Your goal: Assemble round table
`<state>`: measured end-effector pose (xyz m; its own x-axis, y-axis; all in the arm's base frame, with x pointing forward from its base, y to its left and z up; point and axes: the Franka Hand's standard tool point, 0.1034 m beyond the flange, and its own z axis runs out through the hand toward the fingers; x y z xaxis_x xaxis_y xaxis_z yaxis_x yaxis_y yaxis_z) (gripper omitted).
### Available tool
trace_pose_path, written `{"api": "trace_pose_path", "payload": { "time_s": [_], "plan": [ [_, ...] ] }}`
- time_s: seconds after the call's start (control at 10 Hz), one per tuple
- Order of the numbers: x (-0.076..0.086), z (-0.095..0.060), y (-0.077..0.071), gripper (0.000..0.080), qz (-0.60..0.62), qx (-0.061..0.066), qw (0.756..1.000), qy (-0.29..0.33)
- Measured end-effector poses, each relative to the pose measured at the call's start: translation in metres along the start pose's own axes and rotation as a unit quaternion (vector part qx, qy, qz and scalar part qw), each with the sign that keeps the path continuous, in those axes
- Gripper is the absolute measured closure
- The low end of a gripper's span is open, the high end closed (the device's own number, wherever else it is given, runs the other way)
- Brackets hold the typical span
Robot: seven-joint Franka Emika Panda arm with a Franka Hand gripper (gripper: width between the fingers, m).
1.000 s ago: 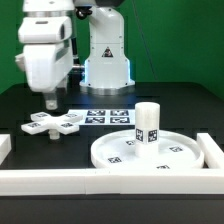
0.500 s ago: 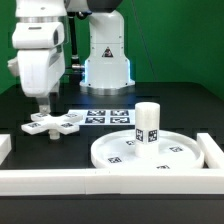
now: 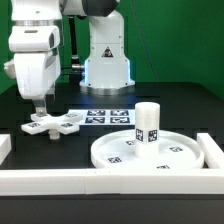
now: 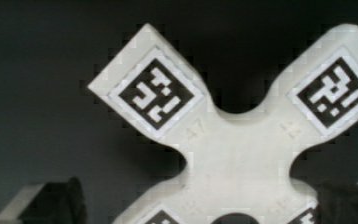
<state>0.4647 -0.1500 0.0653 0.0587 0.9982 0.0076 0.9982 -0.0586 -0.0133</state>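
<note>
Step in hand, by my judgement: reaching for the cross-shaped base [image 3: 56, 124]. It stands on its short stem on the counter [image 3: 185, 105], at 9 o'clock from the round disc [image 3: 97, 152], on which the cylinder leg [image 3: 148, 122] stands. The gripper [image 3: 40, 108] hovers over the base, spread wide and empty. Next move: descend, straddle the middle hub, close.

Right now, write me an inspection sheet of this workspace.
surface: black table, with the flat white marker board lying on it.
job's things: white plastic cross-shaped base raised on its short stem; short white cylinder leg upright on the large white rimmed round disc.
clutter: nothing seen.
grippers: pincer open, holding nothing, low over the base's arm toward the exterior view's left; contact cannot be told.
cables: a thin dark one in front of the green backdrop; a black one along the arm.
surroundings: long white border rails at the table's edges; the arm's white pedestal; green backdrop.
</note>
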Motion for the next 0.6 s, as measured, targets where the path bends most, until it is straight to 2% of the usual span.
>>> {"api": "trace_pose_path", "payload": {
  "time_s": [0.3, 0.6],
  "plan": [
    [0.007, 0.010, -0.002, 0.0150, 0.006, 0.004, 1.000, 0.002],
    [0.006, 0.017, -0.007, 0.0150, 0.007, 0.007, 1.000, 0.001]
  ]
}}
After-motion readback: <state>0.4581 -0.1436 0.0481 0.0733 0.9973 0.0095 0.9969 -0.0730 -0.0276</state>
